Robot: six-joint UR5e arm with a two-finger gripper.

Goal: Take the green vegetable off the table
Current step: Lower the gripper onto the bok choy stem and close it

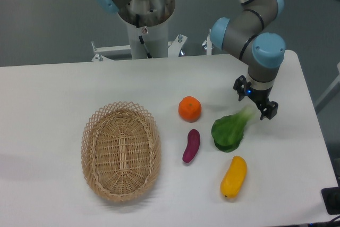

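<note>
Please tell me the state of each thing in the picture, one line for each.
gripper: open, empty, above the stalk end of the green vegetable.
green vegetable: lying on the table, not grasped.
orange: resting on the table, apart from the others.
purple eggplant: lying on the table.
yellow vegetable: lying on the table.
wicker basket: upright, empty.

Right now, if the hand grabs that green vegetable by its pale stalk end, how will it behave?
The green vegetable looks like moulded plastic, so probably stiff and light. Its leafy end is wider than the stalk, so it may swing down. The glossy surface could slip. The hand, fingers apart, hovers near the stalk.
</note>
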